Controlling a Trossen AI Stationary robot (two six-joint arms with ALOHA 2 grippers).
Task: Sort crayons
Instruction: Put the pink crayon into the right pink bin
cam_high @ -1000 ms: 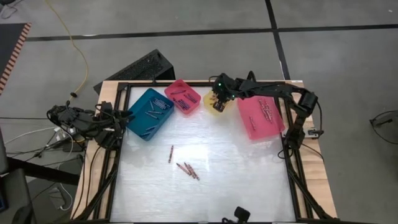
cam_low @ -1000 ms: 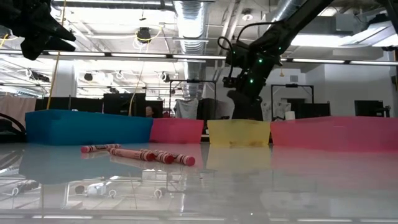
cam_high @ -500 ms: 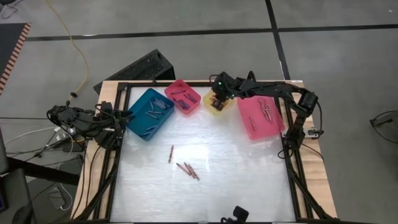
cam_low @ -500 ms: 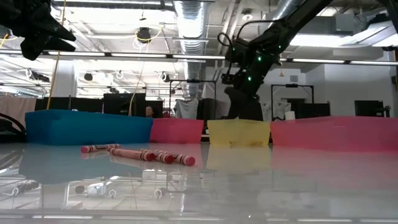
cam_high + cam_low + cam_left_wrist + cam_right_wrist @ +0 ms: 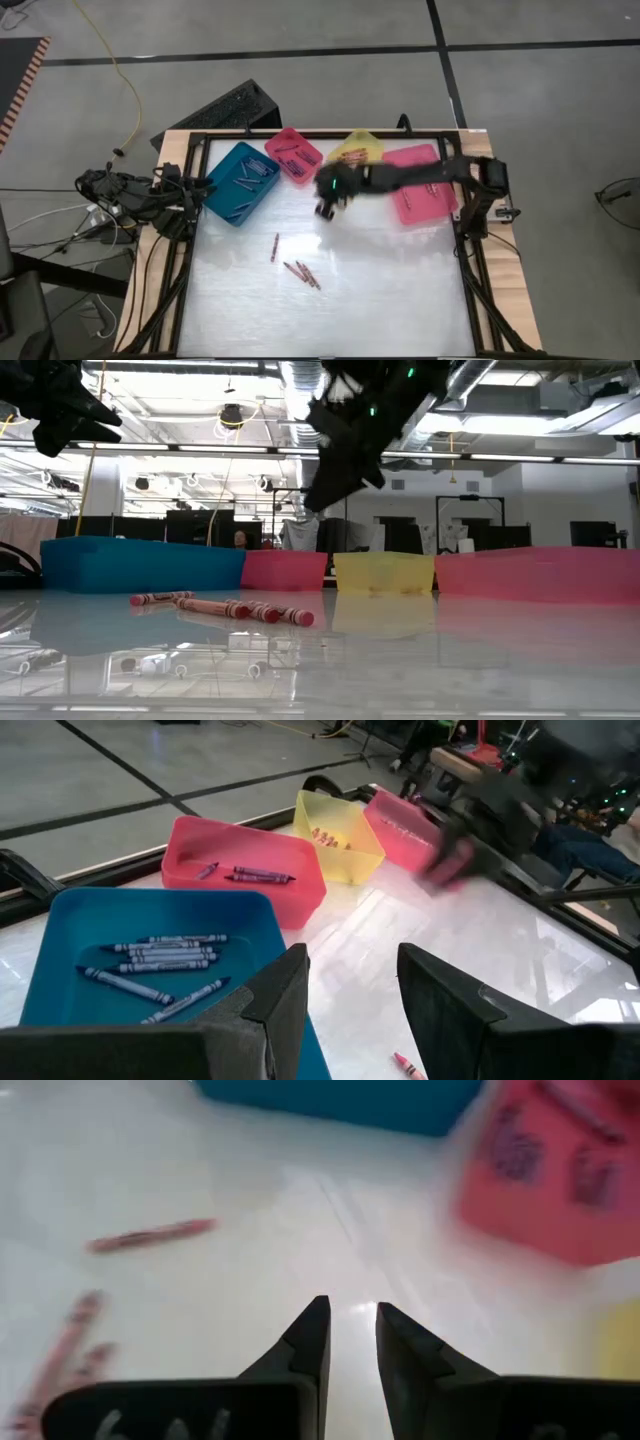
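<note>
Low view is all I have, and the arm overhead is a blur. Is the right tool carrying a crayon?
Observer: No. In its wrist view the right tool has its fingers apart, with nothing between them.
Operator: Where is it over the table?
Observer: From above, it hangs over bare table between the small pink bin and the loose crayons.
Operator: And the left arm?
Observer: The left tool sits open at the table's left edge, beside the teal bin.
</note>
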